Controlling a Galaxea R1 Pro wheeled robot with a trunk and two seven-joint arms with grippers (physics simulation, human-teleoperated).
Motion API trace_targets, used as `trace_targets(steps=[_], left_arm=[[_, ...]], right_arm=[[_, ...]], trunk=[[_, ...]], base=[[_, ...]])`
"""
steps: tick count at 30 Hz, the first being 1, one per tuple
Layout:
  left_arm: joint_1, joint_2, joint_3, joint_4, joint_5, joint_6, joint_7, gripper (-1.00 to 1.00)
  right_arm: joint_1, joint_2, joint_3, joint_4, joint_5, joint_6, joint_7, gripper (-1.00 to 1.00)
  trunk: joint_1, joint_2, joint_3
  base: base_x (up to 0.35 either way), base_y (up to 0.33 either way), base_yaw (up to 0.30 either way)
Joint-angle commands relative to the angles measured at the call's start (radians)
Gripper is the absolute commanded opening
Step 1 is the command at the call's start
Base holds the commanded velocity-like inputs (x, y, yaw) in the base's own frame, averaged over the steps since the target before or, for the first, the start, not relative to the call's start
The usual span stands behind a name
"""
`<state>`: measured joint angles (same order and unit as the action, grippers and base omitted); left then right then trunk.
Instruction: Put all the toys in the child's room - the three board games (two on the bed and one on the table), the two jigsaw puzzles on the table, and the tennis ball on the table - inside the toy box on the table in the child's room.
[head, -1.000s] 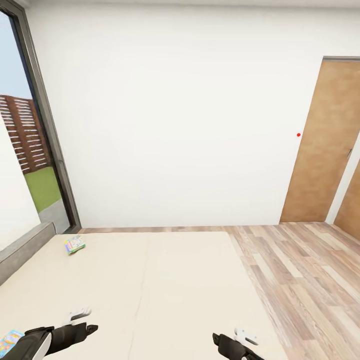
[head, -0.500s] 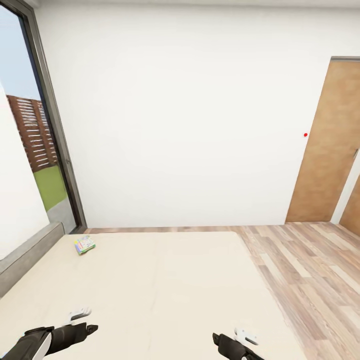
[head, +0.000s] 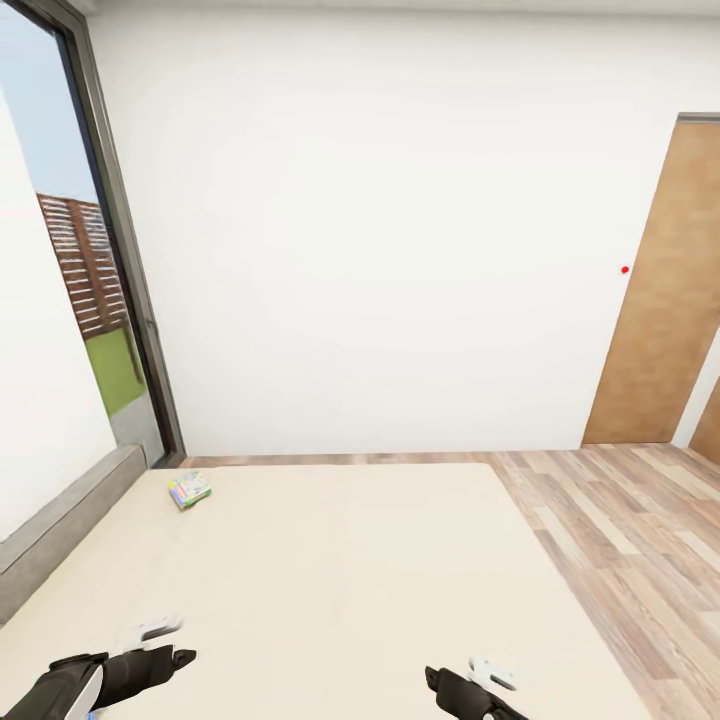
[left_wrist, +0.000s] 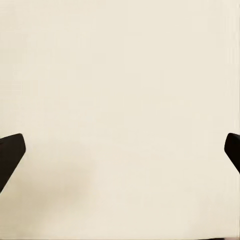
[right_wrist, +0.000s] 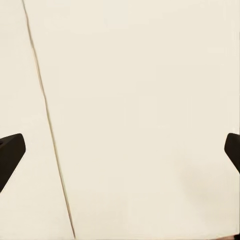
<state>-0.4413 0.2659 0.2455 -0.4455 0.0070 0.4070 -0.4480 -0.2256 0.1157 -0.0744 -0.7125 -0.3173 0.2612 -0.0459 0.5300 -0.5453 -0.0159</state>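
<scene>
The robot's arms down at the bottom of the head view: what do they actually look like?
Both are mostly black. The left arm is a rounded black forearm with a white band near the edge and a small white piece on top. The right arm is black too, with a white part on top. In the left wrist view, the left gripper has dark, blunt fingertips.

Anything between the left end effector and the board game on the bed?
Nothing visible. In the head view, only bare beige mattress of the bed lies between the left end effector and the board game near the far left corner. The end effector is open over the mattress, with the game far ahead of it.
</scene>
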Motion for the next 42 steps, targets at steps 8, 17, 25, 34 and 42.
trace_targets(steps=[8,17,25,34,42], left_arm=[[-0.001,-0.001,0.006,-0.001,0.001,0.009,-0.005,1.00],[-0.001,-0.001,0.006,-0.001,0.001,0.009,-0.005,1.00],[-0.001,-0.001,0.006,-0.001,0.001,0.009,-0.005,1.00],[-0.001,-0.001,0.006,-0.001,0.001,0.009,-0.005,1.00],[-0.001,0.000,0.006,-0.001,0.001,0.009,-0.005,1.00]], right_arm=[[0.000,0.001,-0.002,-0.002,-0.010,0.004,-0.005,1.00],[0.000,0.001,-0.002,-0.002,-0.009,0.003,-0.005,1.00],[0.000,0.001,-0.002,-0.002,-0.009,0.005,-0.005,1.00],[0.000,0.001,-0.003,-0.002,-0.009,0.002,-0.006,1.00],[-0.001,0.001,0.015,0.002,-0.005,-0.040,-0.009,1.00]], trunk=[[0.001,-0.002,-0.002],[0.001,-0.002,-0.002],[0.001,-0.002,-0.002],[0.001,-0.002,-0.002],[0.001,-0.002,-0.002]], base=[[0.000,0.259,0.000],[0.000,0.258,0.000],[0.000,0.247,0.000],[0.000,0.238,0.000],[0.000,0.236,0.000]])
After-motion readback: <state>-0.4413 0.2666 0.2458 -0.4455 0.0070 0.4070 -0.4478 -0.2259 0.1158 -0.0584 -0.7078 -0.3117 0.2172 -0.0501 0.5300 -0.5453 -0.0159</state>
